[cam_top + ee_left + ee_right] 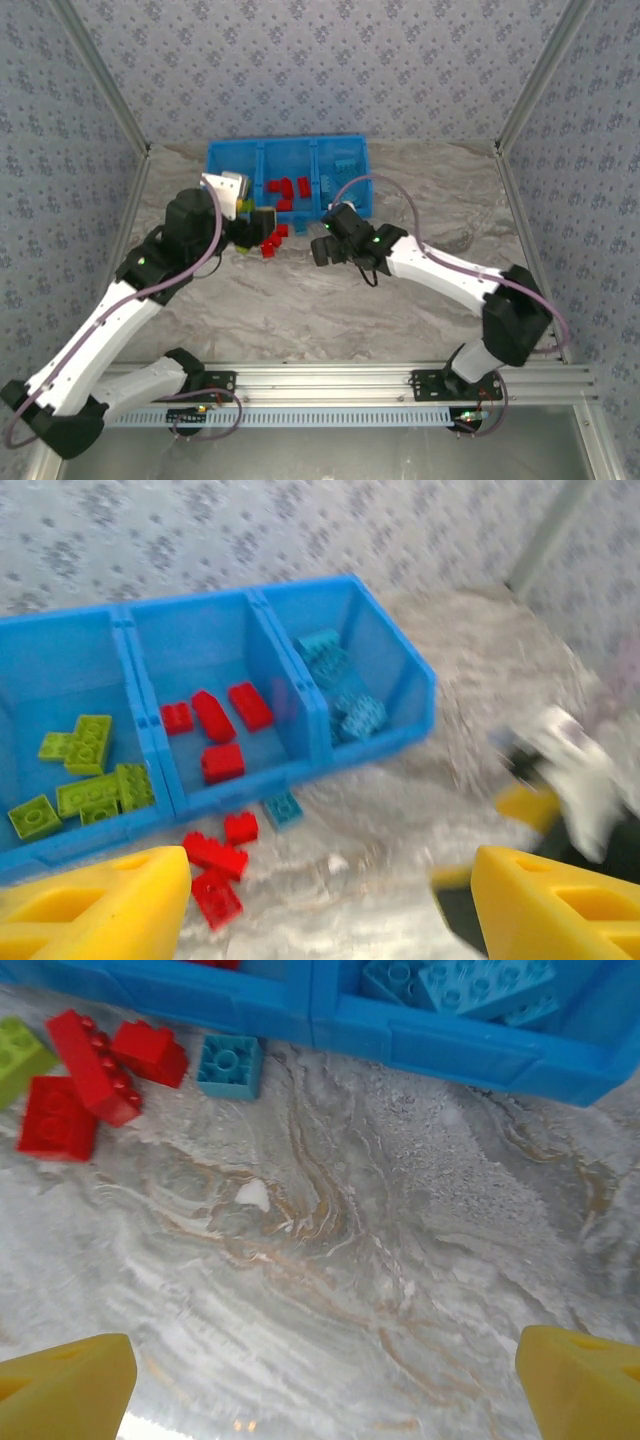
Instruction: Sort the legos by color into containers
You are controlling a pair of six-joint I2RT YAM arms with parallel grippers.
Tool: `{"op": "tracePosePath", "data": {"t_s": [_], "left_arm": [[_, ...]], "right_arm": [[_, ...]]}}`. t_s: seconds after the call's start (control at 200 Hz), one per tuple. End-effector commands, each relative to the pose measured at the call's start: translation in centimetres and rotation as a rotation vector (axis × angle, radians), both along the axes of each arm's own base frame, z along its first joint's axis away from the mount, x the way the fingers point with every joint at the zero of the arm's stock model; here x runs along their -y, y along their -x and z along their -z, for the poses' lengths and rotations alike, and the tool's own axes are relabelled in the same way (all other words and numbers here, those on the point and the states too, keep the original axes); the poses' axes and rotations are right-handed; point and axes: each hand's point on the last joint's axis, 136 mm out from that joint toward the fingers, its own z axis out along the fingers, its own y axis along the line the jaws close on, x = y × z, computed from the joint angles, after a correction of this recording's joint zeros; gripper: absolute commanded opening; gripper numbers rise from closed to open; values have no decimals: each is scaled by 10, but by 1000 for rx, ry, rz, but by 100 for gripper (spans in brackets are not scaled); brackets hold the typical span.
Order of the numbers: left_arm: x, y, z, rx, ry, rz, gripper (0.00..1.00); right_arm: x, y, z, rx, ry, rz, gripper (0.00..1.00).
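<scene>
Legos (216, 857): red ones and one blue loose on bench (330, 1260) beside containers (392, 743) | left tool (330, 880) spread, empty | right tool (325, 1345) spread, empty

3 red legos (95, 1065) and 1 light blue lego (229, 1064) lie on the marbled table (350, 1260) beside the blue bin (450, 1045).

The top view is lit brightly and evenly by diffuse light; only faint, soft shadows are cast on the tabletop (330, 300) beneath the arms. The left wrist view is smeared by motion blur, heaviest at its right edge, where the right arm (575, 770) is reduced to a streak; the bin (400, 715) is softened too. The right wrist view is sharp, though the yellow fingers (70, 1385) in its corners are left out of focus.
</scene>
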Motion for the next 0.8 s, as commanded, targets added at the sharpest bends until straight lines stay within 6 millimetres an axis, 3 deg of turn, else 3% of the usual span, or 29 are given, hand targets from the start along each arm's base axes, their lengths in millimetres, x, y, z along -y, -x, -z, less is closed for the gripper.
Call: {"op": "tracePosePath", "data": {"t_s": [0.0, 0.19, 0.26, 0.415, 0.56, 0.795], "left_arm": [[-6, 36, 34, -37, -187, 171, 75], [-17, 51, 65, 32, -320, 257, 79], [-17, 54, 79, 34, -349, 285, 81], [-10, 53, 90, 52, -356, 323, 84], [-10, 53, 99, 48, -373, 334, 86], [-12, 54, 103, 41, -380, 333, 88]], "right_arm": [[-24, -28, 9, 7, -37, -17, 97], [-58, -64, 42, 15, -14, -38, 93], [-62, -80, 54, 25, 4, -16, 91], [-71, -103, 75, 14, -1, 10, 84], [-84, -108, 89, -7, -20, -12, 80], [-99, -103, 90, -18, -54, -37, 75]]}}
